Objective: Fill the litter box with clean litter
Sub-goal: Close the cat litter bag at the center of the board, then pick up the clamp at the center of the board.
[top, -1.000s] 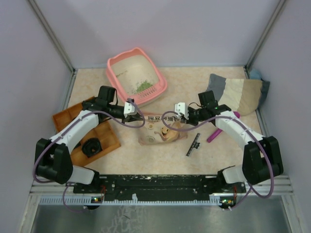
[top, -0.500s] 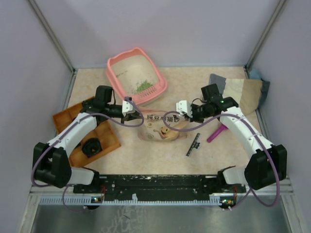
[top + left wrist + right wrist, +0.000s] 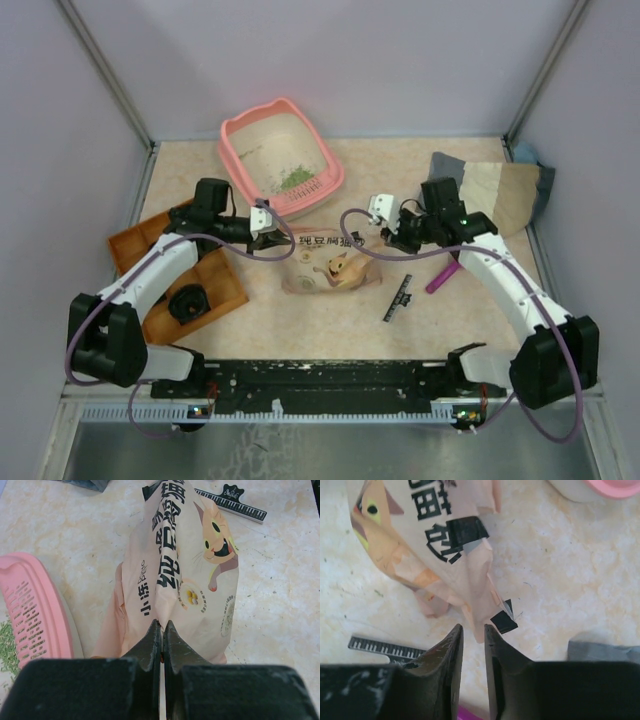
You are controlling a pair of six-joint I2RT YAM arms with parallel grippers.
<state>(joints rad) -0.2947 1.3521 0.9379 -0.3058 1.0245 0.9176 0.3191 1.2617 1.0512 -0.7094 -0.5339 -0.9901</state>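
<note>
Pinching a fold of the paper bag [image 3: 200,580] at its end, the left tool [image 3: 161,625] has its jaws pressed together on the paper. The right tool [image 3: 472,627] has its jaws slightly spread, the bag's torn corner showing at the gap but not clamped. The bag lies mid-counter [image 3: 400,165], just beside the near end of the pink litter box [image 3: 262,111], which sits toward the far left corner. A small pile of green litter [image 3: 294,179] lies inside the box, toward its near right corner.
</note>
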